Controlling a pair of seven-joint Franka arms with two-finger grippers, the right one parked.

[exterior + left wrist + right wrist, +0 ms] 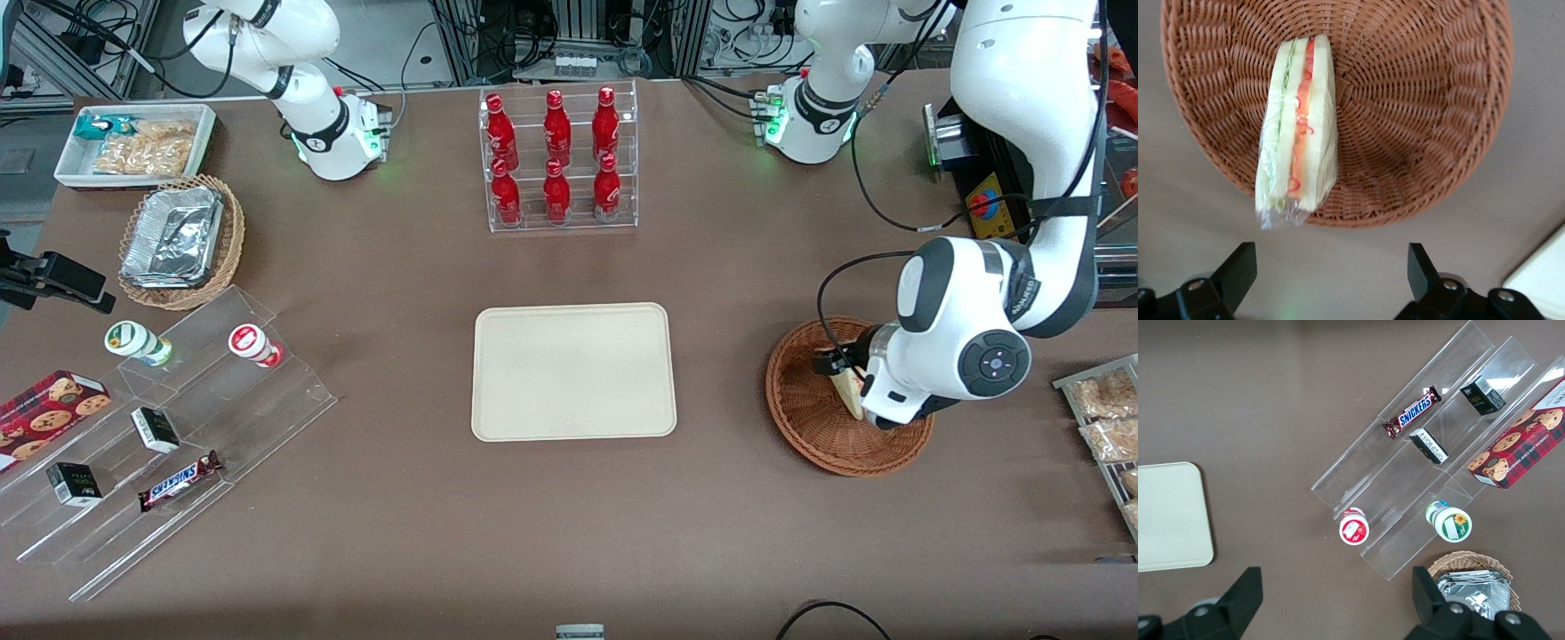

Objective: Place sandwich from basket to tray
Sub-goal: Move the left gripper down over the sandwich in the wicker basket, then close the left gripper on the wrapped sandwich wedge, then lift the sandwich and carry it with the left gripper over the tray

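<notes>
Sandwich point(1297, 130) in basket point(1431, 113); tool point(1331, 270) open above. Snickers point(180, 481) on rack.

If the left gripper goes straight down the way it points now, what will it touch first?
Probably the wrapped triangular white-bread sandwich leaning on the round reddish-brown wicker basket. The left gripper hangs open above the basket, pointing down; depth is unclear, so it might meet the basket's rim first.

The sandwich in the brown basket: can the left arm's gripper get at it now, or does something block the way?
Probably yes. The gripper is open above the basket, and the sandwich stands on its edge against the basket's wall, with nothing on top of it or beside it. The basket's rim may hinder one finger.
</notes>
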